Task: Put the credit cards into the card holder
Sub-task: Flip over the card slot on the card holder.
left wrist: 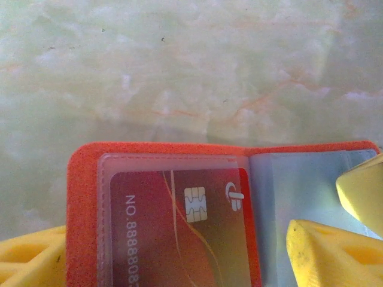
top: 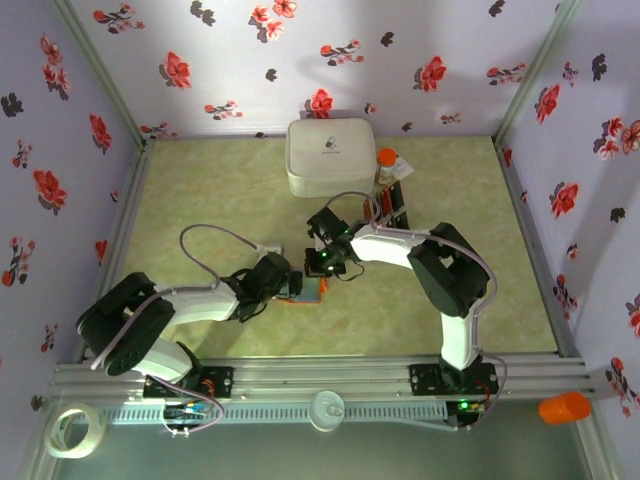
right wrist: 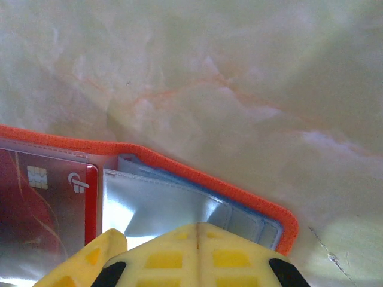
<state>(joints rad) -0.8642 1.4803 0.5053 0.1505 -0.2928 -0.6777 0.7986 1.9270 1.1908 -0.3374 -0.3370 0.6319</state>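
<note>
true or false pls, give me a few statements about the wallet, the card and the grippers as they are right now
1. A red card sits inside a clear sleeve of the card holder. True.
2. The card holder is folded shut. False: it lies open, with its blue-grey inside showing.
3. The right gripper has its fingers closed together. True.
4. The white case stands at the near edge beside the arm bases. False: it stands at the far end of the table.
</note>
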